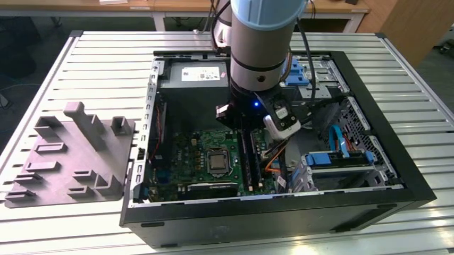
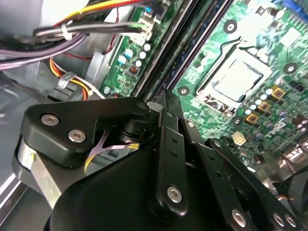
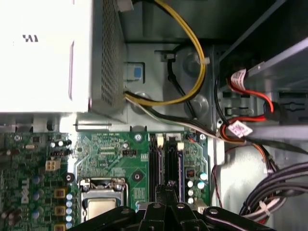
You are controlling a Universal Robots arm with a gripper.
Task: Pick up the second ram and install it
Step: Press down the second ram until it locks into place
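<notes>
1. Gripper point(image 2: 166, 103): black linkage fingers drawn close together at the tips in both wrist views; tips lowered onto the memory slots point(image 3: 165, 161) of the motherboard; whether a strip sits pinched between them cannot be told.
2. Second ram: not distinguishable with certainty; in the first wrist view two long dark rails run side by side straight out from the fingertips point(image 3: 169, 189), and a module seated there cannot be told apart from the rails.
3. Arm point(image 1: 259, 48): grey and silver column descending into the open computer case point(image 1: 397, 164) in the exterior view; small blue light lit at the wrist.
4. Motherboard point(image 1: 191, 154): green, lying flat on the case floor; processor socket point(image 3: 102, 202) with metal frame just beside the slots.
5. Power supply point(image 1: 195, 74): grey box at the case's far end; yellow and black cables point(image 3: 195, 53) looping beside it.
6. Drive bays point(image 1: 341, 159): blue-trimmed, on the exterior view's right.
7. Grey fixture tray point(image 1: 71, 159): on the slatted metal table point(image 1: 106, 53), at the exterior view's left, apart from the case.
</notes>
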